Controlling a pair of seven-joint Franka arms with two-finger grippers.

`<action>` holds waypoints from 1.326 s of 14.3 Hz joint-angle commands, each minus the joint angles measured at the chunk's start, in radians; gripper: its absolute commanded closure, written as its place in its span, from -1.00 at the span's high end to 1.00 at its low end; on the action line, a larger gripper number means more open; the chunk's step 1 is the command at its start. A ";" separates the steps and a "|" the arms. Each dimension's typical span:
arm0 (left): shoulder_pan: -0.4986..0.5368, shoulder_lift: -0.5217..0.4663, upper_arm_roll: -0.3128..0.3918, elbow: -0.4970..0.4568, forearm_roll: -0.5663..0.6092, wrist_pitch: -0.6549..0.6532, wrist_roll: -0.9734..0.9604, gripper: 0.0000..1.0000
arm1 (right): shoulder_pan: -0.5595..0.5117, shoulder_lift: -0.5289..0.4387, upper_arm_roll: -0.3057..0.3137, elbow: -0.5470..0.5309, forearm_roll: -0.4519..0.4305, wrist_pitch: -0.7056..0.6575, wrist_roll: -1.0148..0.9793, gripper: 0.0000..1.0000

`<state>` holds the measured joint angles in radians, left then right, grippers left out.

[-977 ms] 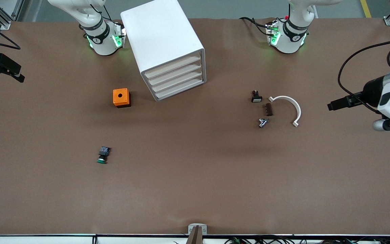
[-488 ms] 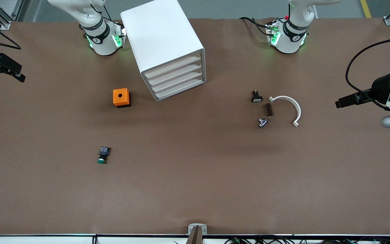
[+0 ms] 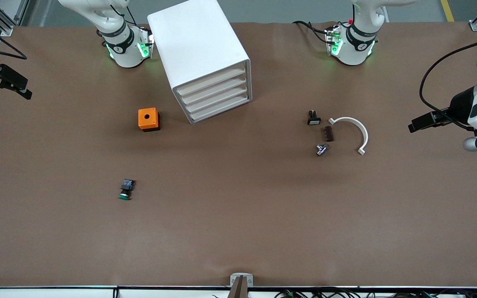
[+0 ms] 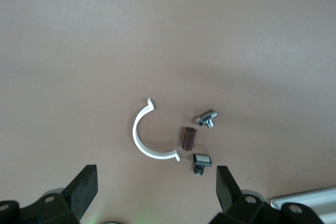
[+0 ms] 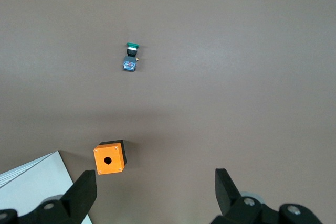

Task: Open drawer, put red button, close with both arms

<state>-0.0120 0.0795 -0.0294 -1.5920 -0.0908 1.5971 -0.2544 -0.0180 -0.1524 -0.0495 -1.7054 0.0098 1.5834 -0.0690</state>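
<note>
The white cabinet stands between the arm bases, with all four beige-fronted drawers shut. Its corner shows in the right wrist view and its edge in the left wrist view. No red button shows in any view. My left gripper hangs high over the left arm's end of the table, open and empty. My right gripper hangs high over the right arm's end, open and empty.
An orange box with a hole stands beside the cabinet. A green-capped button lies nearer the camera. A white curved clip, white-capped black button, brown piece and metal part lie together.
My left gripper has drawn back toward its end of the table and stayed about as high. The right gripper has hardly moved. Nothing on the table moved.
</note>
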 commanded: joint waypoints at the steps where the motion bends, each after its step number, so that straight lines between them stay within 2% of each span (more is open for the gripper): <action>1: 0.009 -0.121 -0.012 -0.161 0.025 0.090 0.026 0.99 | -0.010 -0.032 0.008 -0.030 0.010 0.009 0.002 1.00; 4: 0.007 -0.127 -0.027 -0.151 0.026 0.113 0.026 0.99 | -0.010 -0.030 0.008 -0.030 0.010 0.010 0.005 1.00; 8: 0.004 -0.116 -0.044 -0.111 0.091 0.113 0.026 0.99 | -0.010 -0.030 0.008 -0.028 0.010 0.007 0.003 1.00; 19: 0.012 -0.078 -0.043 0.044 0.079 0.072 0.070 0.99 | -0.008 -0.001 0.010 0.023 -0.002 -0.054 -0.006 1.00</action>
<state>-0.0090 -0.0189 -0.0664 -1.5981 -0.0211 1.7025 -0.2140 -0.0180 -0.1552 -0.0490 -1.6993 0.0119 1.5526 -0.0690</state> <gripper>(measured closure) 0.004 0.000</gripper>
